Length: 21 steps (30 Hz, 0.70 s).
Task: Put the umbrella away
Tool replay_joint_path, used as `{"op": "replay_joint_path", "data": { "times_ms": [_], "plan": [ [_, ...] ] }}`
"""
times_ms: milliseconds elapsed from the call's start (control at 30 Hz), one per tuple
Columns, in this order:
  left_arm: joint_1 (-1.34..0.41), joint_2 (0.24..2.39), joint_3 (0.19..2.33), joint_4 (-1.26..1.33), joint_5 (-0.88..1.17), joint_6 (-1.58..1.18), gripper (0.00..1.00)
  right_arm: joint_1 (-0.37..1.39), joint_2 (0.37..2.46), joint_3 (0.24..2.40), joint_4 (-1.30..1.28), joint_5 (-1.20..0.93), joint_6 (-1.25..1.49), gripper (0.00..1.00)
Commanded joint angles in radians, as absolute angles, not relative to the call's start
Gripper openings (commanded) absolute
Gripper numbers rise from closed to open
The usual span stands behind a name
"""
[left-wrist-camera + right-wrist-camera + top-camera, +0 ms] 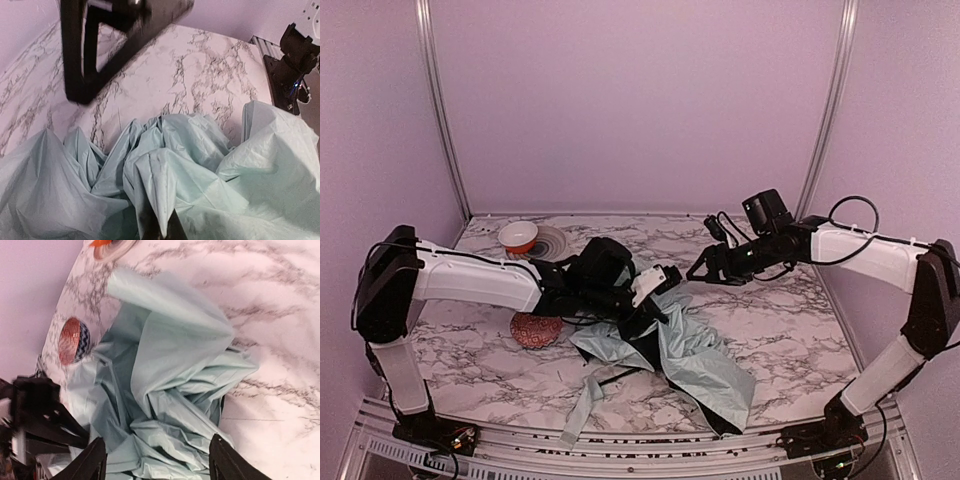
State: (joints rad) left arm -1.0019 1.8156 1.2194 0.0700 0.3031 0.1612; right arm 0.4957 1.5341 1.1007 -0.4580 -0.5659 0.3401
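Overhead, the umbrella (690, 365) sprawls crumpled just beside the patterned bowl (535, 329), nothing stowed yet. Left wrist: the left gripper (160, 222) seems pinched onto its fabric. Right wrist: the right gripper (157, 440) gapes wide, empty, above it.

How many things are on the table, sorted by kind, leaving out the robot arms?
umbrella: 1
dishes: 3 (orange bowl, pale plate, red patterned bowl)
Total: 4
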Motion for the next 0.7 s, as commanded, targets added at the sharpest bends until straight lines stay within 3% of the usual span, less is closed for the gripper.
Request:
{"op": "replay_joint_path", "data": {
  "times_ms": [0,100,133,233,433,567,667],
  "plan": [
    [-0.972,1.901,1.2,0.011,0.271,0.094,0.0,0.499,1.453,1.19,-0.588,-0.442,0.28,0.72],
    [-0.958,1.923,1.215,0.014,0.294,0.055,0.03,0.495,1.389,1.137,-0.597,-0.424,0.308,0.77],
    [-0.959,1.92,1.219,0.015,0.307,0.047,0.11,0.496,1.369,1.119,-0.599,-0.417,0.322,0.78],
    [-0.958,1.871,1.235,0.017,0.345,0.03,0.51,0.496,1.319,1.077,-0.621,-0.376,0.358,0.78],
    [-0.951,1.695,1.289,-0.051,0.369,0.138,0.95,0.496,1.289,1.067,-0.68,-0.299,0.36,0.76],
    [-0.882,1.627,1.328,-0.12,0.502,0.199,0.99,0.5,1.312,1.094,-0.735,-0.306,0.347,0.74],
    [-0.8,1.656,1.347,-0.1,0.473,0.181,0.99,0.515,1.301,1.078,-0.747,-0.304,0.352,0.74]
  ]
}}
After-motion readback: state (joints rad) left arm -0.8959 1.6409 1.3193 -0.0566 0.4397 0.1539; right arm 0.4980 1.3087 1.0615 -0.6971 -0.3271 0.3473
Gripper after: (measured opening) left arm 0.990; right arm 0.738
